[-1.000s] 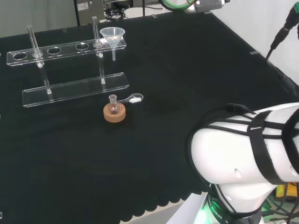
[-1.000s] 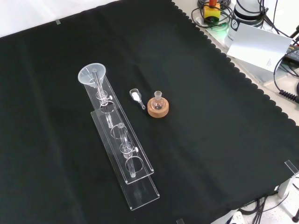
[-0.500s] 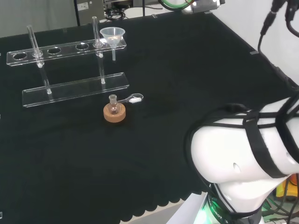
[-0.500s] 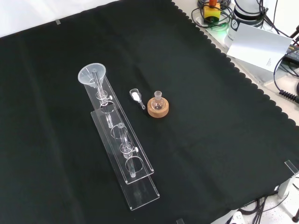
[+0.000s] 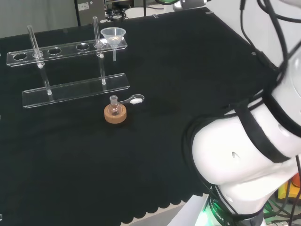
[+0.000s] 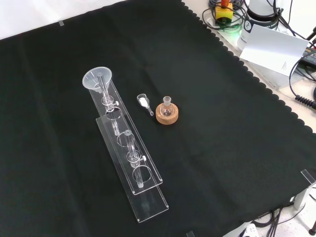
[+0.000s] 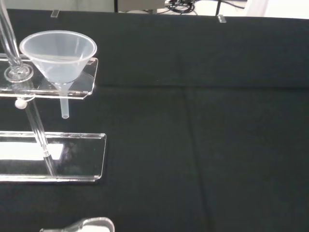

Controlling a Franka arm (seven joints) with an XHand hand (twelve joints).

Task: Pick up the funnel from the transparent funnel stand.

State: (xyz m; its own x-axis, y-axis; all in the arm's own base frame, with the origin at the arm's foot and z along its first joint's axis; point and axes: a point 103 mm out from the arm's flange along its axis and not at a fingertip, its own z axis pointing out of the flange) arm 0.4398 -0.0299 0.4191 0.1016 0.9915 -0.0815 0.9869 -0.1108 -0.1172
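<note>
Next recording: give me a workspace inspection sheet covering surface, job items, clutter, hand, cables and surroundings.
Surface: black cloth with scalloped edge, flat.
Job's things: funnel seated in the end hole of the clear stand, stem hanging free above the base plate.
Clutter: small flask on a cork ring; clear scoop holding white powder beside it.
Hand: nothing seen.
Cables: black cables off the cloth's corner, front view.
Surroundings: white card beyond the cloth.
</note>
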